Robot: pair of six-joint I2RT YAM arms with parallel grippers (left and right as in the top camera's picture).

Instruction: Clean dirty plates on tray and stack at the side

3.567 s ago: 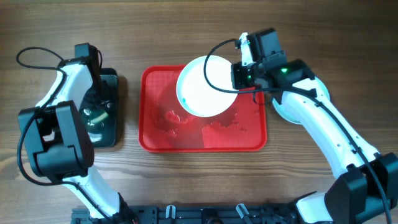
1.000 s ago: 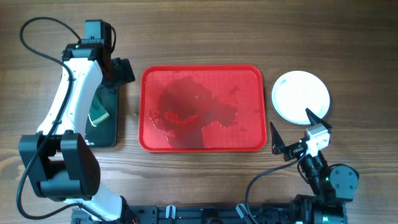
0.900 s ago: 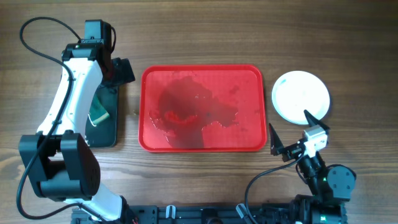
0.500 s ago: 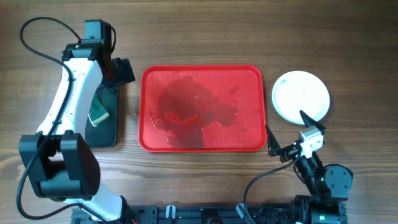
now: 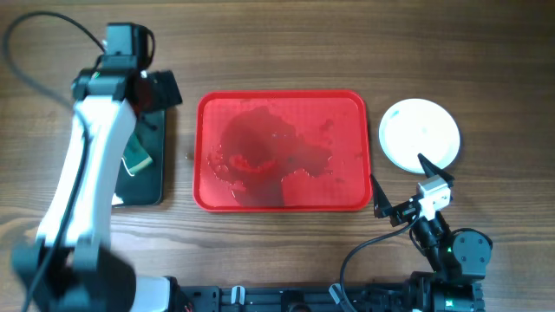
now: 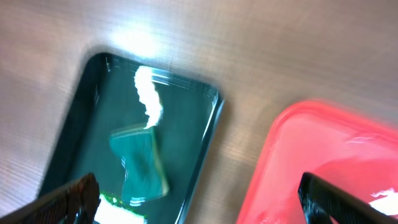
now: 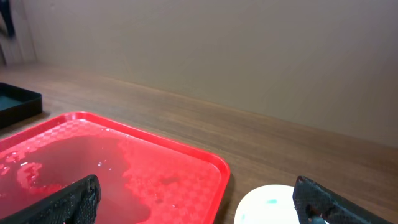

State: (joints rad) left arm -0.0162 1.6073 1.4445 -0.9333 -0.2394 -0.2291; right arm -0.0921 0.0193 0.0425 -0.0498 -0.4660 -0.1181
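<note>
Plates (image 5: 420, 132) beside tray (image 5: 340, 117), just ahead of right gripper (image 5: 397, 168) (jaws spread wide)

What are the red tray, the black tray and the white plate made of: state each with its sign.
Red tray: likely plastic, with a moulded grid texture and wet sheen. Black tray: probably glossy plastic, given the mirror-like glare. White plate: smooth, ceramic or melamine; cannot tell which.

Left of the red tray (image 5: 338, 108), the left arm (image 5: 91, 152) — long white shells capped by black motor blocks — carries a thin black cable (image 5: 43, 14). Right of the tray, the right arm (image 5: 460, 253) is mostly black, with a white wrist block (image 5: 434, 195), a green light (image 5: 450, 250) and pointed black fingers (image 5: 382, 204).
</note>
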